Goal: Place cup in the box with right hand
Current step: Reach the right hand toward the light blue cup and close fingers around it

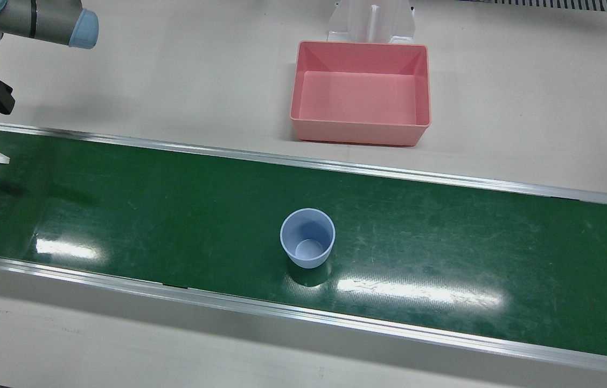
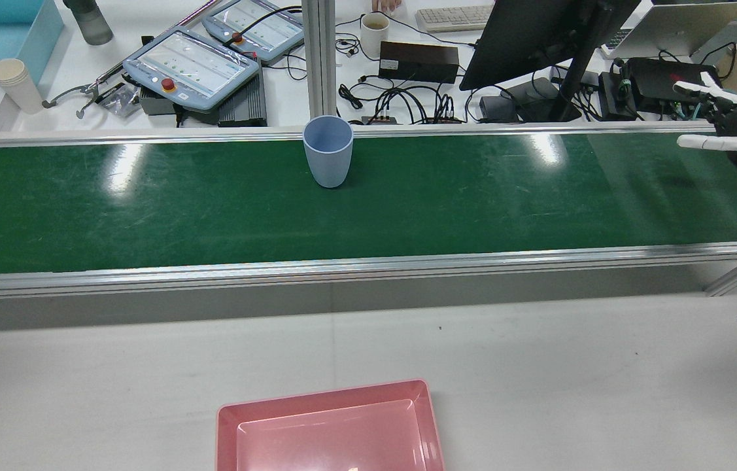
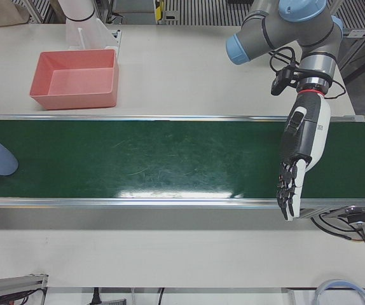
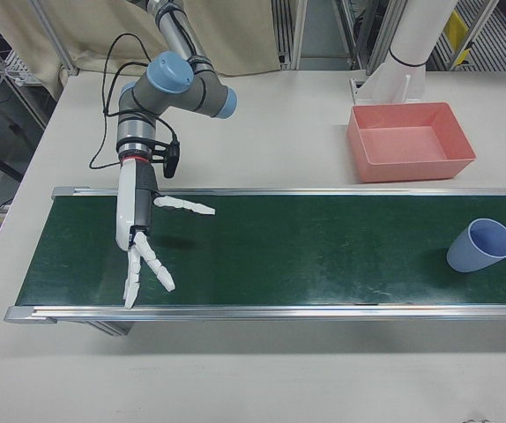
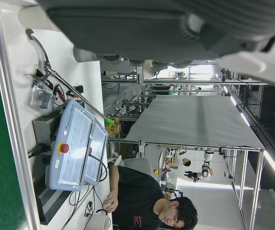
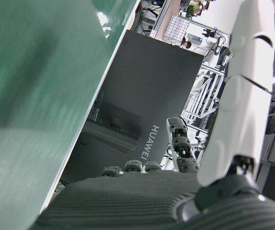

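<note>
A light blue cup stands upright and empty on the green belt, near its operator-side rail; it also shows in the rear view and the right-front view. The pink box sits empty on the white table beside the belt, on the robot's side, roughly level with the cup. My right hand is open with fingers spread, hovering over the far end of the belt, well away from the cup; it shows at the rear view's right edge. My left hand is open, fingers straight, over the belt's other end.
The belt has aluminium rails on both long sides. A white pedestal stands right behind the box. Beyond the belt, the operators' desk holds teach pendants, a monitor, cables and paper cups.
</note>
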